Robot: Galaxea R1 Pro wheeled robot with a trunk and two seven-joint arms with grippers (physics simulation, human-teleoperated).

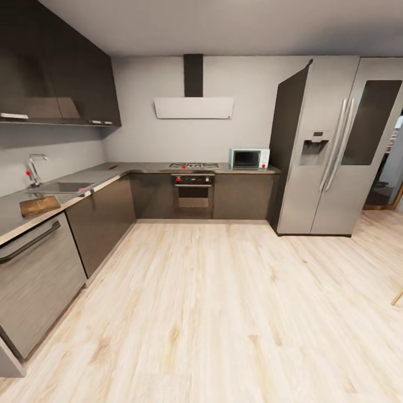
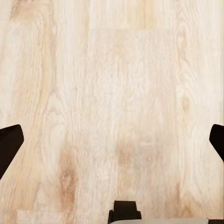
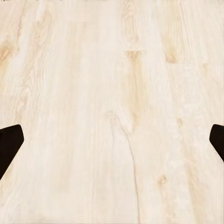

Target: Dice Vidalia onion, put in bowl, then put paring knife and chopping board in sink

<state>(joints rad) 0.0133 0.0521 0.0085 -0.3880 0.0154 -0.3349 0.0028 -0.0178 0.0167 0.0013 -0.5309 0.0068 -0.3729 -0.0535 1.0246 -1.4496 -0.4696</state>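
Note:
The sink (image 1: 59,187) is set into the grey countertop (image 1: 106,176) at the far left of the head view, with its chrome tap (image 1: 34,168) behind it. Just in front of the basin lies the brown chopping board (image 1: 39,205). A slim red thing near the counter's corner looks like the paring knife (image 1: 113,166). The Vidalia onion is hidden and the bowl is out of view. My left gripper (image 2: 112,144) and right gripper (image 3: 112,144) both hang open over bare wooden floor, far from the counter, with nothing between their fingers.
A dishwasher front (image 1: 33,268) sits under the board. The back wall holds a hob and oven (image 1: 193,190), a microwave (image 1: 248,158) and a tall fridge (image 1: 330,145). Wide pale wood floor (image 1: 224,313) lies between me and the counters.

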